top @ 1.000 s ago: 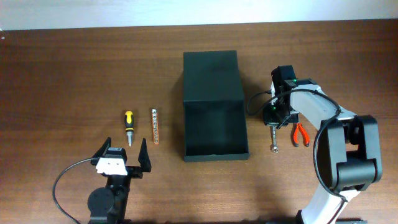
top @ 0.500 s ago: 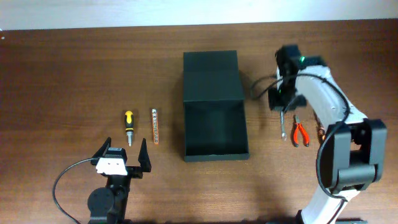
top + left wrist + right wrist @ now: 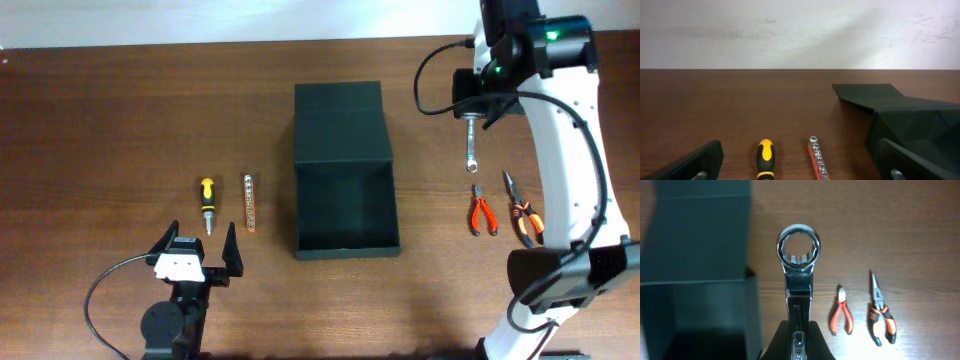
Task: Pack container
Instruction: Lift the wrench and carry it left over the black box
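The box (image 3: 345,205) sits in the middle of the table (image 3: 100,120). It is open, with its flap lid folded out flat on the far side and its long edges running front to back. The inside shows only bare black walls and floor.

To its right, apart from the lid's right edge, the right gripper (image 3: 470,112) has its jaws clamped on the shaft of a wrench (image 3: 471,150). In the right wrist view the wrench (image 3: 799,262) points its ring end away from the gripper (image 3: 797,332), above bare wood just beside the box wall (image 3: 695,310). Nearer the front on that side lie two pairs of pliers, a small red pair (image 3: 483,213) and a longer orange-and-black pair (image 3: 522,210), side by side and not touching, well clear of the box.

Left of the box there is a wide strip of open table, then a bit holder (image 3: 249,203) and a yellow-and-black screwdriver (image 3: 207,203) lying parallel, close but apart. The left gripper (image 3: 198,243) sits near the front edge just in front of them, jaws wide apart and holding nothing
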`<state>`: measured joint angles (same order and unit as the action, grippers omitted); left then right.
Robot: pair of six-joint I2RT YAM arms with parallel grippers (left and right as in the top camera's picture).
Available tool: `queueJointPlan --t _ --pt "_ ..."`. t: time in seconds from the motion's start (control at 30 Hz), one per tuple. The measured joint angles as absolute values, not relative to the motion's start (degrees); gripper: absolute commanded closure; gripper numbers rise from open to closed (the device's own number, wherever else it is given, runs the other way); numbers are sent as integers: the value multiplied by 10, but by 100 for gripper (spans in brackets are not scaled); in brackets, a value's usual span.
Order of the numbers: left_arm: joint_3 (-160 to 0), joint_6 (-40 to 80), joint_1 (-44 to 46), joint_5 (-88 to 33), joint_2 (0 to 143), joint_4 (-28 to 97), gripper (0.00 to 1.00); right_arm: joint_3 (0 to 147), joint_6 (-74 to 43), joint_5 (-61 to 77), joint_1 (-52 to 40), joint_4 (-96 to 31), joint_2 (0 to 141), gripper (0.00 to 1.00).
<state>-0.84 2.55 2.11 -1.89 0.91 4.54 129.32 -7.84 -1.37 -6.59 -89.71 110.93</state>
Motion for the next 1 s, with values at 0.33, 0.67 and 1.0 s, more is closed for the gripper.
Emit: queueJointPlan --t 0.33,0.67,1.0 --pt "-8 25 21 -19 9 45 1 1329 -133 8 -178 -952 1106 96" --pt "-8 25 21 -19 9 45 1 1329 -218 -6 -264 -954 1106 96" --pt "-8 25 21 -19 9 45 1 1210 -269 -46 -275 -889 1106 96"
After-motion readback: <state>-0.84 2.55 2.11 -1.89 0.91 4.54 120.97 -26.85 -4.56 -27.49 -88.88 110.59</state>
